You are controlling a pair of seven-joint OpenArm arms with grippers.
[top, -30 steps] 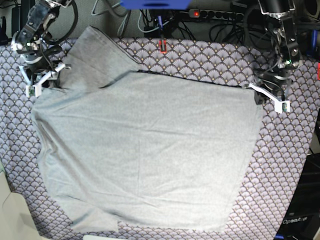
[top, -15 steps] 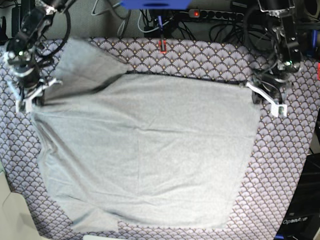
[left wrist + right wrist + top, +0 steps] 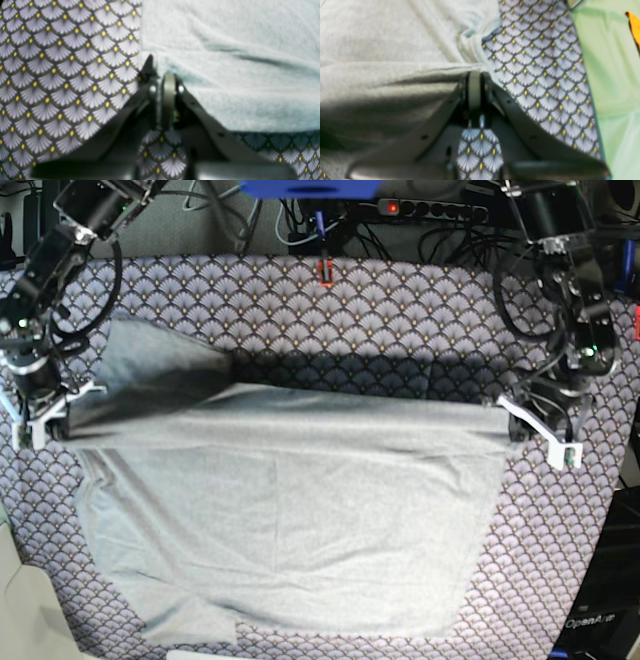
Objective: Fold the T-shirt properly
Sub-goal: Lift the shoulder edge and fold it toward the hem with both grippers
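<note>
The light grey T-shirt [image 3: 290, 520] lies spread on the scallop-patterned cloth, its far edge lifted into a taut line between both arms. On the base view's right, my left gripper [image 3: 517, 427] is shut on the T-shirt's far corner. In the left wrist view the fingers [image 3: 168, 82] pinch the T-shirt [image 3: 225, 62] at its edge. On the base view's left, my right gripper [image 3: 58, 418] is shut on the opposite corner beside a loose sleeve [image 3: 150, 365]. In the right wrist view the gripper [image 3: 475, 75] clamps bunched T-shirt fabric [image 3: 395, 50].
The purple-grey patterned cloth [image 3: 380, 310] covers the table. Cables and a power strip [image 3: 430, 208] run along the back edge, with a small red item [image 3: 325, 272] near it. A green surface [image 3: 610, 75] lies past the cloth's edge in the right wrist view.
The right gripper has shut on the T-shirt's corner. Both grippers have moved toward the front, lifting the far edge and drawing it over the garment's body.
</note>
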